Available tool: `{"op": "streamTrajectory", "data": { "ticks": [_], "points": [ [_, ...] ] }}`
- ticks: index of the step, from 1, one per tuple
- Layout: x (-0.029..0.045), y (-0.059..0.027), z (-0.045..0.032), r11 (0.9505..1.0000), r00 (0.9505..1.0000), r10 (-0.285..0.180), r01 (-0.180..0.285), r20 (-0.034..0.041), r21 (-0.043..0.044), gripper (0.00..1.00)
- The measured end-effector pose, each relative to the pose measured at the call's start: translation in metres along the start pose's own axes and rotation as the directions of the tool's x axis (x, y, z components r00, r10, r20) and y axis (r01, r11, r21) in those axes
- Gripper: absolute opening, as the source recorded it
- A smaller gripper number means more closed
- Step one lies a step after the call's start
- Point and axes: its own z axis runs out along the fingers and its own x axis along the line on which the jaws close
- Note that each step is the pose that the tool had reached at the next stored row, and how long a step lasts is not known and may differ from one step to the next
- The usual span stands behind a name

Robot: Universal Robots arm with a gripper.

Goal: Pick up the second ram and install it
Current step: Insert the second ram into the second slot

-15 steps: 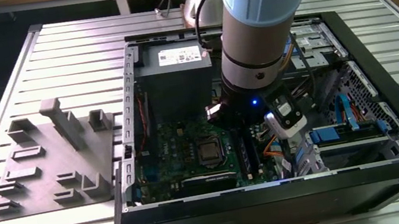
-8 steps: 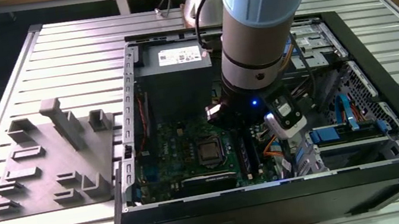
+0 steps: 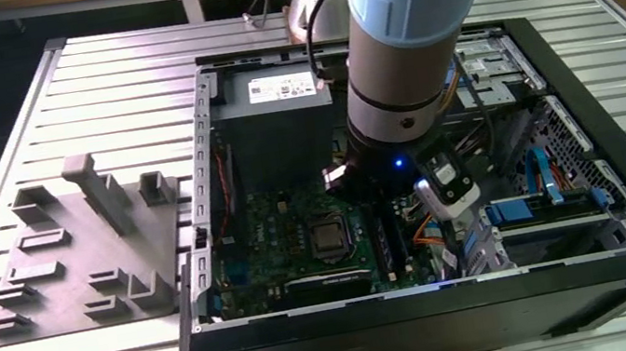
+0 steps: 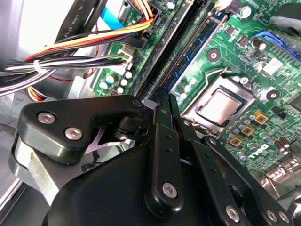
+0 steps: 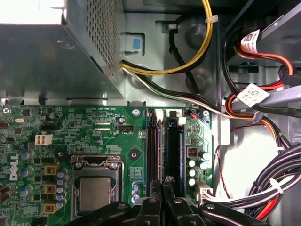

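A slatted metal bench [image 3: 15,119] carries an open black computer case [image 3: 621,212] lying on its side across the centre and right of the exterior view, with a grey moulded parts holder [image 3: 75,260] beside it at the left. The pale blue and silver robot arm [image 3: 411,37] reaches down from the top centre into the case. A grey power supply [image 3: 274,125] fills the case's upper left corner, and below it lies the green motherboard [image 5: 70,127] with its metal-lidded processor socket [image 5: 96,188]. Bundled cables [image 5: 188,66] run along the case wall. In both wrist views the gripper [image 4: 165,101] [image 5: 165,181] sits right over the long black memory slots [image 5: 174,146], its fingers [image 4: 160,122] drawn close together; whether they pinch anything cannot be told. The second ram [image 4: 197,44] appears as a blue-green strip lying along the slots beside the socket, one end just beside the fingertips.
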Motion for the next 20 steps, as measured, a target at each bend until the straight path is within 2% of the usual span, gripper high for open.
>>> {"op": "streamTrajectory", "data": {
  "ticks": [20],
  "points": [
    [0.0001,-0.0002,0.0031,1.0000,1.0000,0.000,0.000,0.0000,0.0001,0.11]
  ]
}}
